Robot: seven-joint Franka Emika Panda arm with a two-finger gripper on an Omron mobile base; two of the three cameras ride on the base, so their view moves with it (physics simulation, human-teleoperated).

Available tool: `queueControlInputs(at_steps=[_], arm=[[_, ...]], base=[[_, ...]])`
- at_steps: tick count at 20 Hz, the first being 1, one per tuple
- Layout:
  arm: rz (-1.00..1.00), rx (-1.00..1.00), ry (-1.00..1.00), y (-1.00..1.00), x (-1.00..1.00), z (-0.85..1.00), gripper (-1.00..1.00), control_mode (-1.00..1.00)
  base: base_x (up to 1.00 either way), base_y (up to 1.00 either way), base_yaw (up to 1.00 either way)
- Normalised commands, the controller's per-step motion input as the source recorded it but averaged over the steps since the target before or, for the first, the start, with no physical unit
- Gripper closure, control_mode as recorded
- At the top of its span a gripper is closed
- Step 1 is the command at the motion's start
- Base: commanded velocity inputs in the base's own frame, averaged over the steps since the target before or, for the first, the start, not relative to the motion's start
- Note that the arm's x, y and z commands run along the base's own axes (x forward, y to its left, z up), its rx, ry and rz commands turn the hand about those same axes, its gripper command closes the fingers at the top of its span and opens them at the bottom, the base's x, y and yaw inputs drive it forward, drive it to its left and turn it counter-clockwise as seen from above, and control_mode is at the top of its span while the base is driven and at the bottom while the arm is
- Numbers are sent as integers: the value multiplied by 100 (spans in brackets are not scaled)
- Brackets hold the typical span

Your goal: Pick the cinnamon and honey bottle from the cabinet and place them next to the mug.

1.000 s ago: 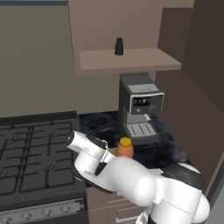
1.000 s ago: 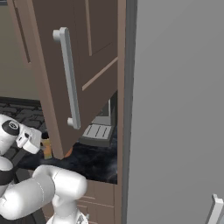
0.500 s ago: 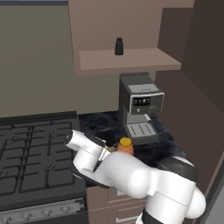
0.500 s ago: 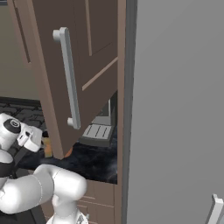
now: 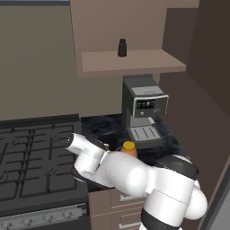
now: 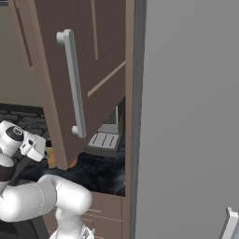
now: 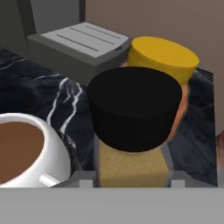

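Your arm has shifted a little farther over the counter in the last second, so the placing is close to done. The gripper holds the cinnamon between its fingers, just beside the mug and in front of the honey bottle. You have one of each, and one black bottle on the cabinet shelf.
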Motion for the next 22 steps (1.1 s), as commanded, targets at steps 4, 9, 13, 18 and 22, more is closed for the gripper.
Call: queueControlInputs(at_steps=[4, 9, 13, 18, 22], arm=[[0, 0, 0, 2, 0, -39, 100, -100], [0, 0, -1, 1, -6, -31, 100, -100], [0, 0, -2, 0, -4, -37, 100, -100], [0, 0, -4, 0, -15, -13, 100, -100], [0, 0, -3, 0, -14, 0, 100, -100]], base=[[0, 0, 0], [0, 0, 0], [0, 0, 0], [0, 0, 0], [0, 0, 0]])
